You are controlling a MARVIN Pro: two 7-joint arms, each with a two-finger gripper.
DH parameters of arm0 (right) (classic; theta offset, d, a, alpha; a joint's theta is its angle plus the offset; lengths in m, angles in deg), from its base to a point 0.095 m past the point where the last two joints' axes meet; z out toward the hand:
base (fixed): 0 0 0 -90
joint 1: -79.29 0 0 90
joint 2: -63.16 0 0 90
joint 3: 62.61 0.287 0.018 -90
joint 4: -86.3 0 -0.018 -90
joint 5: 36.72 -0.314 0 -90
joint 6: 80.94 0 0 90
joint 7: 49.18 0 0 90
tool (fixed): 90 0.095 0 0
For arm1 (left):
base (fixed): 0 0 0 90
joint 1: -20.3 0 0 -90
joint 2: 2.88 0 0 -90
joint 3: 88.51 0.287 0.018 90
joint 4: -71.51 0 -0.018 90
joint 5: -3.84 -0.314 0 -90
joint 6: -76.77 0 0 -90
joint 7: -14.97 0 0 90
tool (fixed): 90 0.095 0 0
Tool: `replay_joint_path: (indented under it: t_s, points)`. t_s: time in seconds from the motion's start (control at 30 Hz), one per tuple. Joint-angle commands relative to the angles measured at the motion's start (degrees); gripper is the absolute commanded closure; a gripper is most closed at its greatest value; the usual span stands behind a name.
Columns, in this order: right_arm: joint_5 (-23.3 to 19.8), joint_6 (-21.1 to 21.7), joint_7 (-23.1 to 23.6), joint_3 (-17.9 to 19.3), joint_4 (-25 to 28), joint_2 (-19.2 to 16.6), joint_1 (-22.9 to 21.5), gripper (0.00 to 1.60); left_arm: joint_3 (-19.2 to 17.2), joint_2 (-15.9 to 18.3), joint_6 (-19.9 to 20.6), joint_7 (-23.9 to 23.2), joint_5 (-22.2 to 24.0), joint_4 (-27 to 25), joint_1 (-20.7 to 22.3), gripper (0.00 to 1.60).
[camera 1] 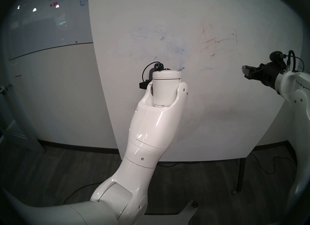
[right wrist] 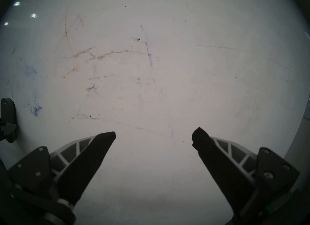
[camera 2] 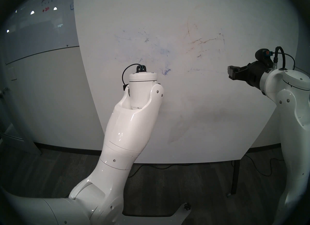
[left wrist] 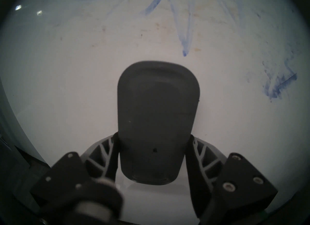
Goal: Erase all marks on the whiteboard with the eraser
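Observation:
The whiteboard (camera 1: 209, 105) stands upright in front of me, smeared with marks. Blue smudges (left wrist: 278, 87) and a faded blue spike (left wrist: 184, 35) lie above and right of the dark grey eraser (left wrist: 157, 115). My left gripper (left wrist: 153, 136) is shut on the eraser, whose pad faces the board just below the spike's tip. In the head views the left wrist (camera 1: 166, 85) hides both gripper and eraser. Brownish streaks (camera 1: 216, 41) sit further right. My right gripper (right wrist: 153, 135) is open and empty, pointing at the board near those brownish streaks (right wrist: 100, 55).
A glossy glass board with red and blue graph scribbles (camera 1: 50, 15) hangs on the wall at the upper left. Below the whiteboard's right side stands a black leg (camera 1: 241, 174), with cables (camera 1: 261, 166) trailing over the dark floor.

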Motion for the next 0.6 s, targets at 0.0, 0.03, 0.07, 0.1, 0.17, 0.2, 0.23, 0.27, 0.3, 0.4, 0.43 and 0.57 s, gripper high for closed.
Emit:
replay_joint_path:
  t_s: [0.0, 0.03, 0.07, 0.1, 0.17, 0.2, 0.23, 0.27, 0.3, 0.4, 0.43, 0.57]
  points:
    - [0.1, -0.4, 0.1, 0.2, 0.3, -0.2, -0.5, 0.00, -1.4, -0.9, -0.1, 2.8, -1.4, -0.7, 4.4, 1.60]
    - [0.1, -0.4, 0.1, 0.2, 0.3, -0.2, -0.5, 0.00, -1.5, -0.9, -0.1, 2.5, -1.4, -0.6, 4.9, 1.60]
    - [0.1, -0.4, 0.1, 0.2, 0.3, -0.2, -0.5, 0.00, -1.8, -0.9, -0.1, 2.2, -1.7, -0.4, 5.6, 1.60]
    - [0.1, -0.4, 0.1, 0.2, 0.3, -0.2, -0.5, 0.00, -1.8, -0.9, -0.1, 1.9, -2.0, -0.2, 6.6, 1.60]
    - [0.1, -0.4, 0.0, 0.2, 0.3, -0.2, -0.5, 0.00, -1.8, -0.9, -0.1, 1.7, -2.3, -0.1, 7.4, 1.60]
    - [0.1, -0.4, 0.0, 0.2, 0.3, -0.2, -0.5, 0.00, -1.8, -0.9, -0.1, 1.7, -2.3, -0.1, 7.4, 1.60]
    - [0.1, -0.3, 0.0, 0.2, 0.3, -0.2, -0.5, 0.00, -1.8, -0.9, -0.1, 1.5, -2.4, -0.1, 8.1, 1.60]
    - [0.1, -0.3, 0.0, 0.2, 0.3, -0.2, -0.5, 0.00, -1.8, -1.2, -0.1, 1.0, -3.1, -0.9, 7.6, 1.60]
    - [0.1, -0.3, 0.0, 0.2, 0.3, -0.2, -0.5, 0.00, -1.7, -1.0, -0.1, 1.0, -3.0, 0.3, 9.4, 1.60]
    - [0.1, -0.3, 0.0, 0.2, 0.3, -0.2, -0.5, 0.00, -1.0, -1.1, -0.1, 0.3, -3.1, -0.1, 10.3, 1.60]
    - [0.1, -0.3, 0.0, 0.2, 0.3, -0.2, -0.5, 0.00, -1.0, -1.1, -0.1, 0.3, -3.1, -0.1, 10.3, 1.60]
    - [0.1, -0.3, 0.0, 0.2, 0.3, -0.2, -0.5, 0.00, -0.9, -2.1, -0.1, 0.1, -3.9, -1.7, 8.9, 1.60]
